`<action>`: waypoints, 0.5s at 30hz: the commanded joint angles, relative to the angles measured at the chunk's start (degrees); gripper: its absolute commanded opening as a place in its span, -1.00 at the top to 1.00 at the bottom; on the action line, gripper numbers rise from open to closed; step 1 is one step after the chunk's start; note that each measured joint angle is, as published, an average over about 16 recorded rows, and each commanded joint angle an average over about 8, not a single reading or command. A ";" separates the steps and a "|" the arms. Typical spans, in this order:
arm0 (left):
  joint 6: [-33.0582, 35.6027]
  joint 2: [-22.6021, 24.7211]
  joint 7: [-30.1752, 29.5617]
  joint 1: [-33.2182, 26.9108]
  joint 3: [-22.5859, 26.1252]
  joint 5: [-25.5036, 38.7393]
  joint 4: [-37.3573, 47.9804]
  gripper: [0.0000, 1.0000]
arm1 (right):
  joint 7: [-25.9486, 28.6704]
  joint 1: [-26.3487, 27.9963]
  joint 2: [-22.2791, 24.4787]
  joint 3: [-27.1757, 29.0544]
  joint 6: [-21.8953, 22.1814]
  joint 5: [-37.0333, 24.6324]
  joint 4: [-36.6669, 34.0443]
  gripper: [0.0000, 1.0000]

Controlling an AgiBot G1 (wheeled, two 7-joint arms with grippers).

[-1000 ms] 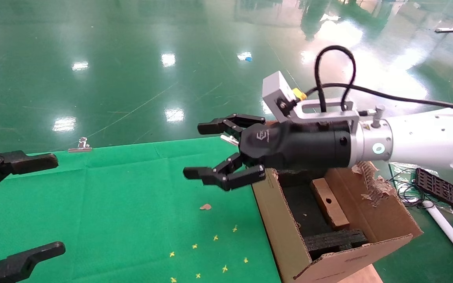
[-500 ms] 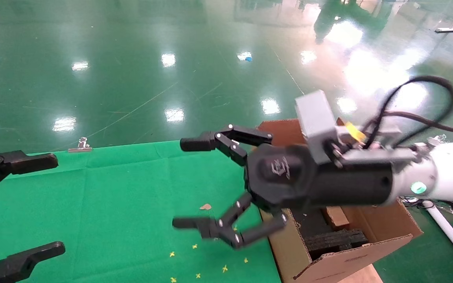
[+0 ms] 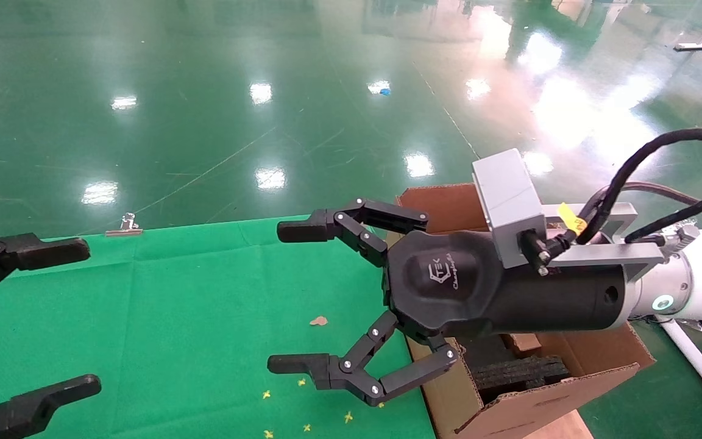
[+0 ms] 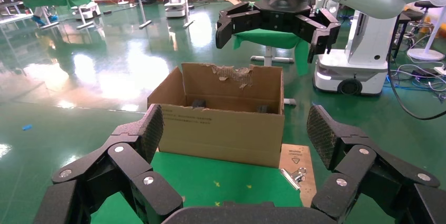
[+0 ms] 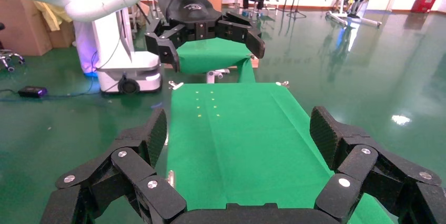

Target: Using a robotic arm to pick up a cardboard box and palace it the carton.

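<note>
1. Since the earlier frames, the right gripper has swung up and away from the frame's centre, over the green counter; its jaws are spread wide and empty.
2. A sliver of the cardboard box shows inside the carton at lower right, beside the black foam blocks.
3. At the left edge, the left gripper hangs with its jaws spread.
4. Risk: the arm's body hangs close over the carton's near wall, so a low sweep could snag it.
</note>
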 commanded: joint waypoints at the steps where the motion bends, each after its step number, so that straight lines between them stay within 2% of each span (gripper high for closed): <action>1: 0.00 0.00 0.00 0.00 0.00 0.00 0.00 -1.00 | 0.05 0.28 -0.04 -0.30 0.05 -0.12 -0.26 -1.00; 15: 0.01 0.00 0.00 0.00 0.00 0.00 0.00 -1.00 | 0.18 1.12 -0.16 -1.17 0.27 -0.52 -0.97 -1.00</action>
